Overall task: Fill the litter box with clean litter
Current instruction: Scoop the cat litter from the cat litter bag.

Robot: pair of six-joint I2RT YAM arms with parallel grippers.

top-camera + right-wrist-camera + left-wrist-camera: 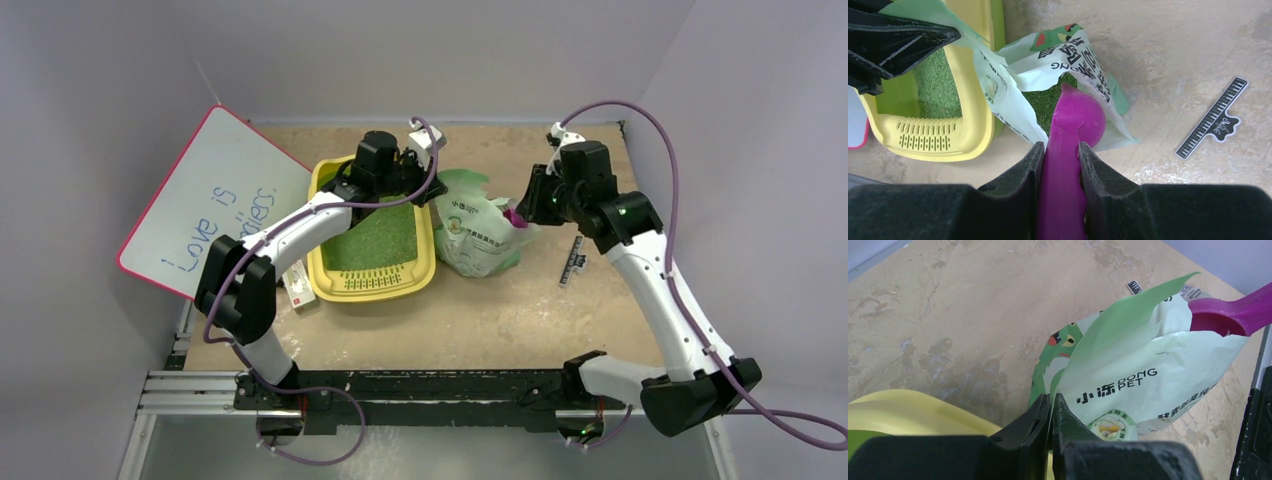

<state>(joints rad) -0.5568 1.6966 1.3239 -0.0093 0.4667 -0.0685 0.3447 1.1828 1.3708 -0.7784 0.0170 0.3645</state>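
- litter box [428,258]: the yellow tray sits on the desk [500,320], left of centre. its long axis runs near to far, with the slotted grate strip [370,284] at the near end. clean litter [378,238] covers its floor.
- litter bag [1148,365]: it stands just beside the box's right rim with its mouth open and more green granules inside.
- right end effector [1060,150]: it is clamped on the handle of the purple scoop [1078,117]. the scoop's long axis points away from the fingers into the bag mouth, with the bowl over the granules. whether the bowl is loaded cannot be told.
- governing relation: the box lies to the left of the scoop, beyond the bag wall and the box's right rim. the likely transfer is lift, then carry left.
- left end effector [1052,407]: it is over the box's far right corner, closed on the bag's flap. the left arm is nearer the box, but the right arm carries the tool.
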